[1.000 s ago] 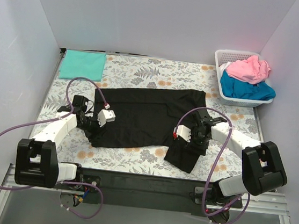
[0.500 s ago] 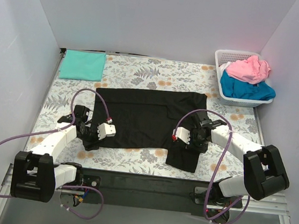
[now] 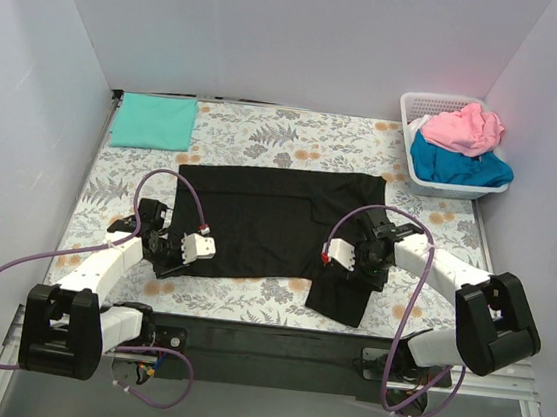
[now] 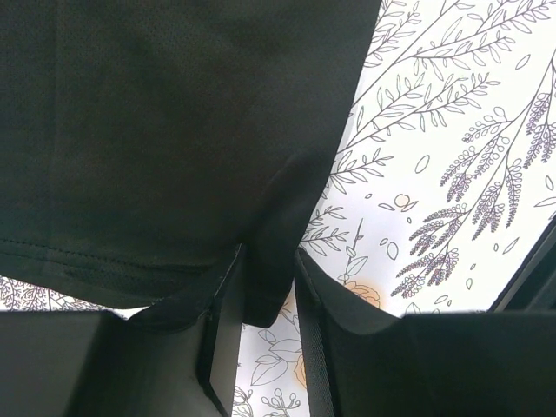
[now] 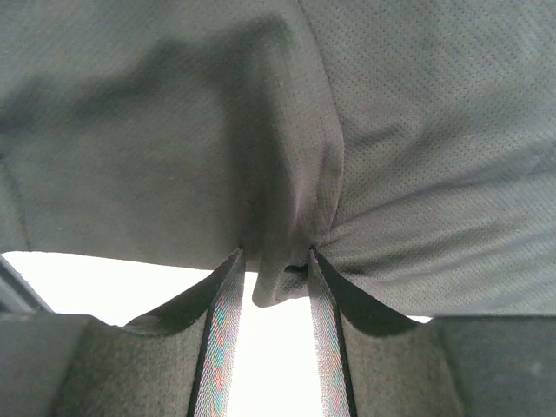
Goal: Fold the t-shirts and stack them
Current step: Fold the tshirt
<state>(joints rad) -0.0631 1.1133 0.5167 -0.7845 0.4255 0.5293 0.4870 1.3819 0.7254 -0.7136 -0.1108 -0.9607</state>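
Observation:
The black t-shirt lies spread across the middle of the patterned cloth, one sleeve hanging toward the front right. My left gripper is part open around its front left corner, which shows between the fingers in the left wrist view. My right gripper is part open around a fold of the black shirt near its right sleeve, seen bunched in the right wrist view. The mint-green t-shirt lies folded at the far left. The pink t-shirt and bright blue t-shirt sit in the basket.
A white lattice basket stands at the far right corner. White walls close in the left, back and right sides. Purple cables loop from both arms over the front of the table.
The left gripper moved nearer and the black shirt now lies straighter and flatter.

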